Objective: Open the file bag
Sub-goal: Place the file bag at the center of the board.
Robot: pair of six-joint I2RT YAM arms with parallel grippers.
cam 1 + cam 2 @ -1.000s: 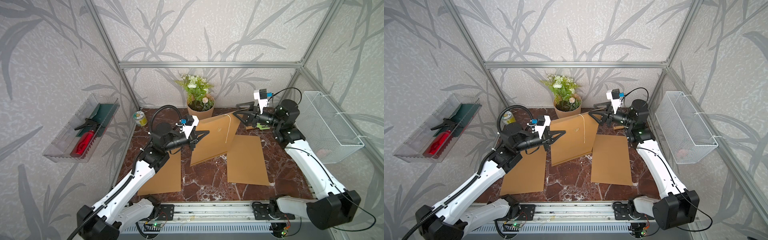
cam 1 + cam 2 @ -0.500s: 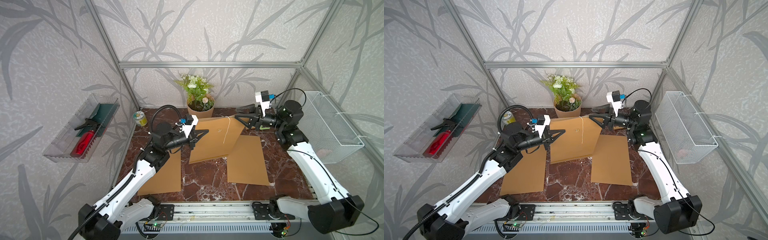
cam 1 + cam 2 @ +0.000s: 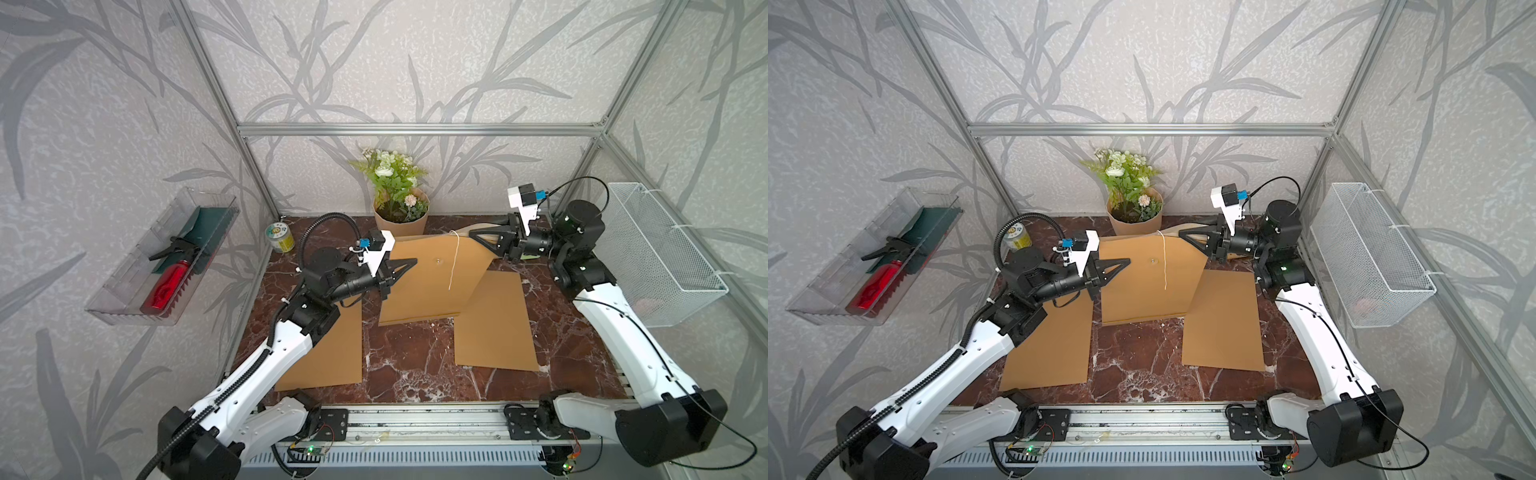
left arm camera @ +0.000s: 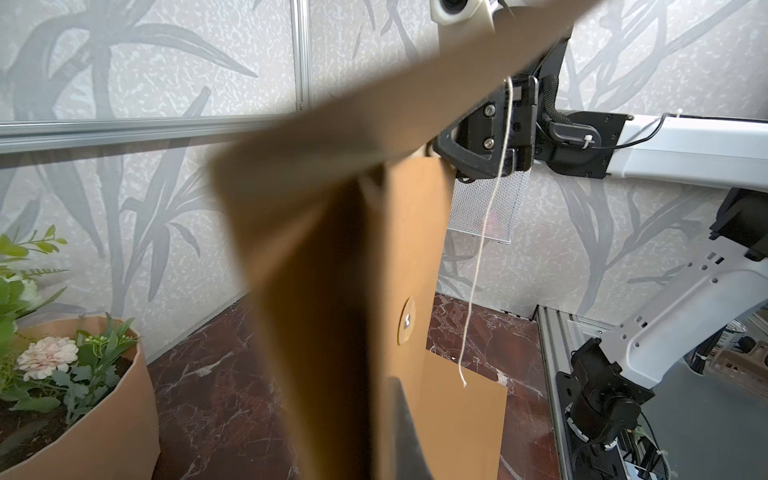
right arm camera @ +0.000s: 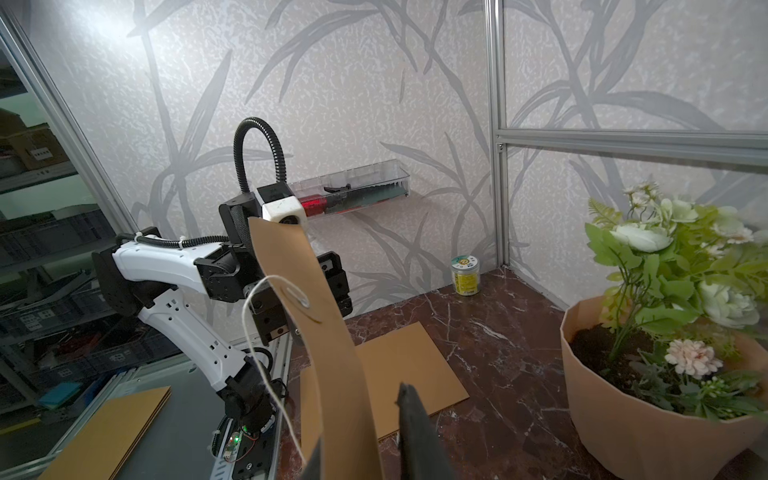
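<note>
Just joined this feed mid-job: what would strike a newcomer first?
The brown file bag held up mid-table, left gripper clamped on its side, right gripper at its raised flap. A white string dangles from the flap; two more envelopes lie flat on the marble table.

We're in a robot lab cell: aluminium frame (image 3: 415, 129), wallpapered panels (image 3: 415, 62), arms (image 3: 257, 365) on a rail (image 3: 415, 424), racks (image 5: 41, 249) of crates (image 5: 45, 235) outside.

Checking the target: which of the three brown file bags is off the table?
The middle file bag, tilted up in the left tool, white string dangling; the left bag and right bag lie flat.
</note>
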